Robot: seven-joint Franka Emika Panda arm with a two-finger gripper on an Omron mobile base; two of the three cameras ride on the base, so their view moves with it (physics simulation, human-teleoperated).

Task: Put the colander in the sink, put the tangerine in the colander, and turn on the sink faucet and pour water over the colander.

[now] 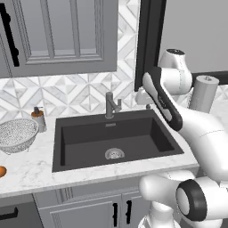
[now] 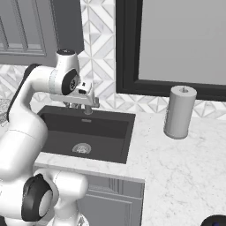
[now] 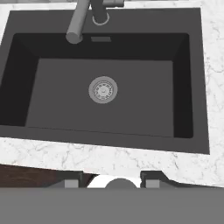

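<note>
On the white marble counter left of the sink sits the colander, upright with its open mouth facing up, a round silvery perforated bowl cut off by the left edge of the left base view. Just beyond it stands a soap dispenser with a brown top. A sliver of the tangerine shows at that same edge, nearer the counter front, apart from the colander.

The sink is a rectangular matte black basin, its long axis running left to right along the counter, with a round silver drain in the middle of its floor. Behind it the sink faucet rises as a dark grey post; in the hand view its spout reaches out over the back of the basin.

The gripper hangs above the sink's front rim, looking down; its two dark fingertips stand somewhat apart with nothing between them. A grey paper towel roll stands upright on the counter right of the sink.
</note>
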